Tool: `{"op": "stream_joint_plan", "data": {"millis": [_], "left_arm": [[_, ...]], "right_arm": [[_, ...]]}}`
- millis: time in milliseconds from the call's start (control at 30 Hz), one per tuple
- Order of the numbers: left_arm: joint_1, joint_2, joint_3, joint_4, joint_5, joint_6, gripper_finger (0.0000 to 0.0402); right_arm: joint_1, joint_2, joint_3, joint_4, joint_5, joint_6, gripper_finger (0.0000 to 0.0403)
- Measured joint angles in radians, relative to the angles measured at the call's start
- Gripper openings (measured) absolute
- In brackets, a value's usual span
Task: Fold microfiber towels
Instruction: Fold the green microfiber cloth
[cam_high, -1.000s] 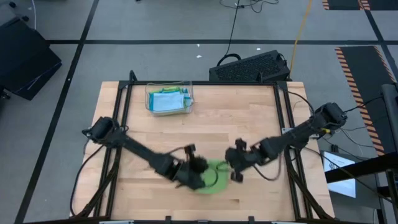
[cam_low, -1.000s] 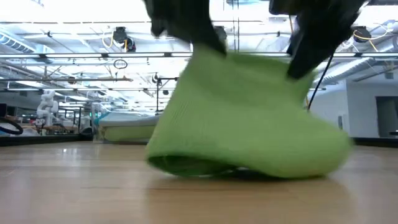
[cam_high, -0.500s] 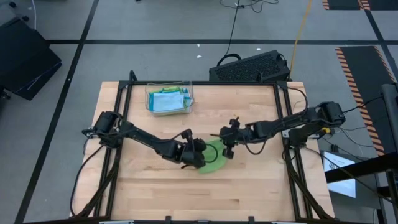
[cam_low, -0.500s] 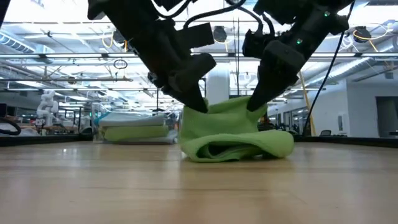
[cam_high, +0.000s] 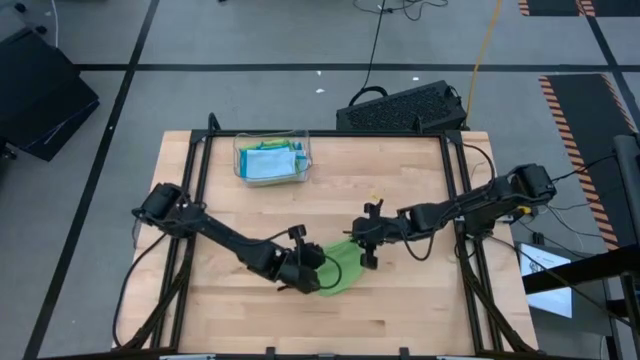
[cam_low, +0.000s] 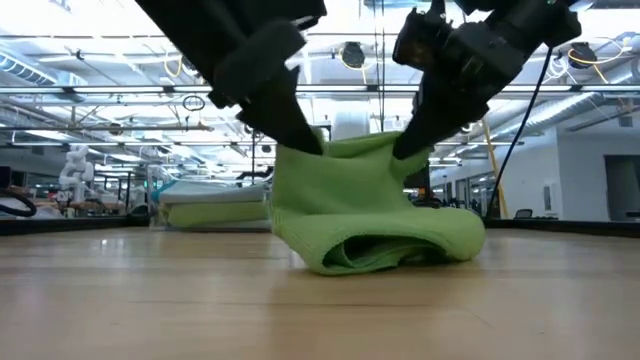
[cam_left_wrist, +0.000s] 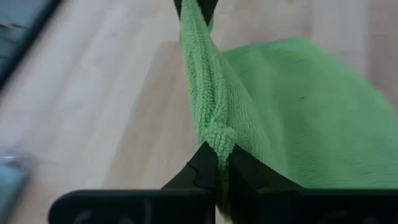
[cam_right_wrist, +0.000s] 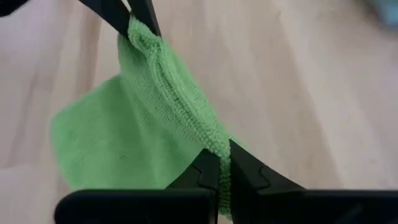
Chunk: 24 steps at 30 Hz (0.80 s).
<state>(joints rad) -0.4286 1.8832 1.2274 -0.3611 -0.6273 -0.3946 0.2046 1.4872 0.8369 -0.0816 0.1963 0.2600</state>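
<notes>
Fold in progress: left gripper and right gripper each clenched on an edge of green towel, part-lifted. Tray towels await.

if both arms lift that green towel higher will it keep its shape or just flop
Probably flop: the lime green microfiber towel already sags between the left tool and right tool, its lower part crumpled on the wooden table. It looks light, hanging from pinched edges alone. The nubby weave likely resists slipping.
</notes>
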Motion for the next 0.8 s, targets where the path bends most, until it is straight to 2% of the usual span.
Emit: {"op": "stream_joint_plan", "data": {"millis": [167,367,500,600,700,800], "left_arm": [[-0.022,-0.031,-0.001,-0.069,-0.157,-0.014,0.0006],[-0.084,-0.157,-0.001,-0.066,-0.156,0.034,0.0013],[-0.092,-0.245,-0.001,-0.107,-0.158,0.067,0.0006],[-0.079,-0.278,-0.001,-0.135,-0.134,0.069,0.0015],[-0.075,-0.289,-0.001,-0.14,-0.119,0.06,0.0015],[-0.078,-0.291,-0.001,-0.04,0.022,0.053,0.0006]], "right_arm": [[-0.002,0.0,0.001,0.062,0.069,-0.049,0.0006],[0.038,-0.05,0.022,0.074,0.06,-0.072,0.0006],[0.037,-0.065,0.026,0.225,0.071,-0.111,0.0006],[0.023,-0.055,0.026,0.338,0.069,-0.144,0.0006],[0.007,-0.057,0.026,0.344,0.062,-0.15,0.0006],[0.004,-0.085,0.025,0.301,-0.051,-0.082,0.0006]]}}
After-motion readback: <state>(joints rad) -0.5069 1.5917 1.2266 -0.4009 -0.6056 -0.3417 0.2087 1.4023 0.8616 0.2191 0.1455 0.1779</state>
